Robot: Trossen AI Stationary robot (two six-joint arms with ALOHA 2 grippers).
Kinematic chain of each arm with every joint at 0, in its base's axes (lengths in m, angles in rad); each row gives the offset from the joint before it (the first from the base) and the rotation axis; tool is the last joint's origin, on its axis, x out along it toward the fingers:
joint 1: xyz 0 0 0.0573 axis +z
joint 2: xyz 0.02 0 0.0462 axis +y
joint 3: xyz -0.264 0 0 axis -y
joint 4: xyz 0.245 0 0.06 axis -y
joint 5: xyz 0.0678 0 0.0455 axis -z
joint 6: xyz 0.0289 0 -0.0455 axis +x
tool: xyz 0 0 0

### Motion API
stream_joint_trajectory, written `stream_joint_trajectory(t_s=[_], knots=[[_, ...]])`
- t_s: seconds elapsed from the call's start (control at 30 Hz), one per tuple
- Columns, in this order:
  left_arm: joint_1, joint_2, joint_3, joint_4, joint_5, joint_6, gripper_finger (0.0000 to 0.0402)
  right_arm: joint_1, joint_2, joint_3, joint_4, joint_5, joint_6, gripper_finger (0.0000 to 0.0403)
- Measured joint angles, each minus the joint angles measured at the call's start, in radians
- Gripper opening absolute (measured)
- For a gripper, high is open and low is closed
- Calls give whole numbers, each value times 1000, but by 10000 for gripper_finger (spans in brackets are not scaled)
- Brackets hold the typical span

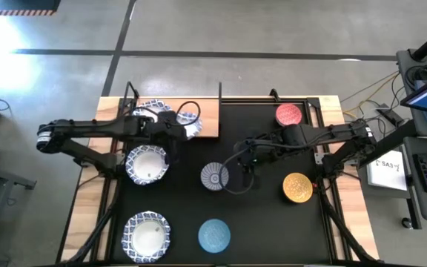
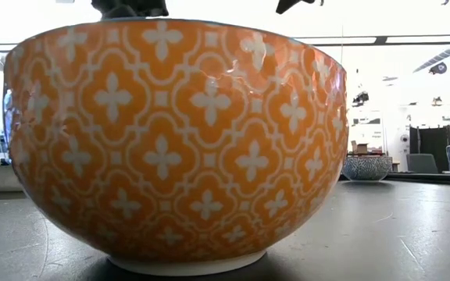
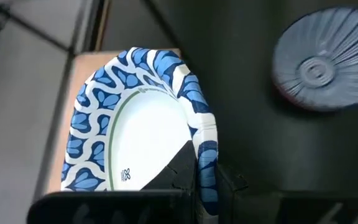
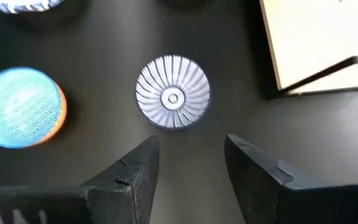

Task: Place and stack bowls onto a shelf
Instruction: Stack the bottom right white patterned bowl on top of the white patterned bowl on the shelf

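High view showed the left gripper (image 1: pixel 175 132) pinching a white bowl's (image 1: pixel 186 123) rim at upper left; right gripper (image 1: pixel 245 165) wide open

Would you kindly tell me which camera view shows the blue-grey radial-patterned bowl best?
The right wrist view: the blue-grey radial bowl sits whole and unobstructed just beyond the open right pincer. The high view shows it small; the left wrist view catches it at the frame's edge; the low view does not clearly show it.

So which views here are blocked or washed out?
Low view: the light-blue bowl with the orange outside fills most of the frame, glare on its glaze, and the bright room behind is washed out. High view: floor glare at top left. Left wrist view: a white bowl sits close.
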State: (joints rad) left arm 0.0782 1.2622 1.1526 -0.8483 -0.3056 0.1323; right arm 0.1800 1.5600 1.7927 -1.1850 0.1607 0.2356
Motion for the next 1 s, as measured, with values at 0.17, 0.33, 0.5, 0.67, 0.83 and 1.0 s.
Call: stream_joint_trajectory(t_s=[0.17,0.33,0.5,0.67,0.83,1.0], knots=[[24,-74,-62,1,-148,-60,2,-10,0,0,0,-1,-1,169],[61,-134,-131,-28,-334,-165,2,-13,0,-1,-17,0,0,169],[97,-153,-212,-21,-353,-240,2,-15,0,-2,-16,0,0,169],[128,-143,-299,20,-420,-268,2,-15,0,-2,-16,0,0,169],[144,-130,-363,93,-418,-273,2,-15,1,-3,-16,0,0,169],[147,-120,-390,151,-420,-267,3,-15,1,-3,-16,-1,37,169]])
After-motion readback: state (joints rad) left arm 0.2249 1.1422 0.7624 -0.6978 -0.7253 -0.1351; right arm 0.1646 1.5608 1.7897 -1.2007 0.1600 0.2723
